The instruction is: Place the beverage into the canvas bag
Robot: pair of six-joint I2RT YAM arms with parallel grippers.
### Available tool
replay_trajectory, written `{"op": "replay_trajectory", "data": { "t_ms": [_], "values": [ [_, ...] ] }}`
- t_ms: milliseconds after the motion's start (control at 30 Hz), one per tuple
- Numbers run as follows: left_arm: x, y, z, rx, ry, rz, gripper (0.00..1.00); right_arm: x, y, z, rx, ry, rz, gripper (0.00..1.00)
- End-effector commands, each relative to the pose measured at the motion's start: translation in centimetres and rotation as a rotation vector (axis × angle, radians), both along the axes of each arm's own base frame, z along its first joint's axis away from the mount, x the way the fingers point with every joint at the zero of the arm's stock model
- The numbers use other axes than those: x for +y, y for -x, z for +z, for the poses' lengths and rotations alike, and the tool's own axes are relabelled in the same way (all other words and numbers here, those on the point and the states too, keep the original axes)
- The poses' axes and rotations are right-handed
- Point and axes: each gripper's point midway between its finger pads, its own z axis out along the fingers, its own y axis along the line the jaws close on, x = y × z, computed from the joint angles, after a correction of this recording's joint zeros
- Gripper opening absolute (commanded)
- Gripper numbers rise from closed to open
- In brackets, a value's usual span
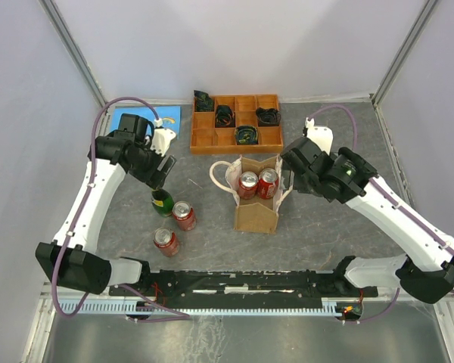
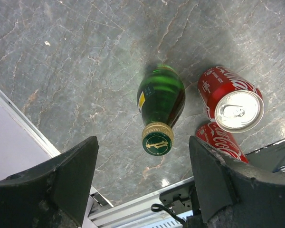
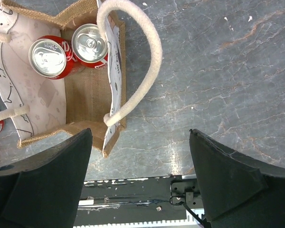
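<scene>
A green glass bottle (image 1: 162, 201) with a gold-and-green cap stands upright on the table. My left gripper (image 1: 160, 172) hangs open just above it. In the left wrist view the bottle (image 2: 160, 102) shows between and beyond the wide-apart fingers of the left gripper (image 2: 142, 159), and neither finger touches it. Two red cans (image 1: 184, 215) (image 1: 166, 242) stand beside the bottle. The canvas bag (image 1: 256, 212) stands open at mid-table with two red cans (image 1: 257, 183) inside. My right gripper (image 1: 291, 178) is open at the bag's right side; in its wrist view the right gripper (image 3: 140, 140) holds nothing, and the bag's rope handle (image 3: 145, 61) loops ahead of it.
An orange compartmented tray (image 1: 204, 138) with dark items sits behind the bag. A blue sheet (image 1: 140, 119) lies at the back left. The black rail (image 1: 234, 281) runs along the near edge. White walls close in the left, right and back sides.
</scene>
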Motion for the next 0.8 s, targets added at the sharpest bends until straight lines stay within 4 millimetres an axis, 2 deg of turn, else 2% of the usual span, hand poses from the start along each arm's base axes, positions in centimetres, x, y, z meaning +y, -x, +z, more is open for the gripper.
{"op": "replay_trajectory", "data": {
  "t_ms": [0, 100, 200, 300, 400, 500, 767],
  "values": [
    [-0.8, -0.2, 1.3, -0.028, 0.037, -0.058, 0.83, 0.0, 0.2, 0.5, -0.024, -0.048, -0.015, 0.91],
    [-2.8, 0.0, 3.6, -0.082, 0.115, -0.128, 0.83, -0.1, 0.4, 0.2, -0.017, -0.049, -0.021, 0.91],
    [-4.6, 1.5, 3.5, -0.054, 0.099, -0.234, 0.84, 0.0, 0.4, -0.2, -0.011, -0.050, -0.021, 0.91],
    [-7.0, 3.9, 2.4, -0.040, 0.060, -0.395, 0.88, 0.6, 0.1, -0.3, -0.002, -0.056, -0.013, 0.92],
    [-8.2, 5.0, 1.0, -0.052, 0.030, -0.525, 0.93, 0.9, 0.0, -0.3, 0.003, -0.061, -0.007, 0.92],
    [-8.2, 4.9, -0.2, -0.083, -0.013, -0.623, 1.00, 0.8, 0.2, -0.4, 0.007, -0.064, -0.010, 0.93],
    [-8.6, 4.4, -3.4, 0.012, -0.046, -0.689, 0.99, -0.1, 1.0, -0.5, 0.008, -0.073, -0.035, 0.93]
  ]
}}
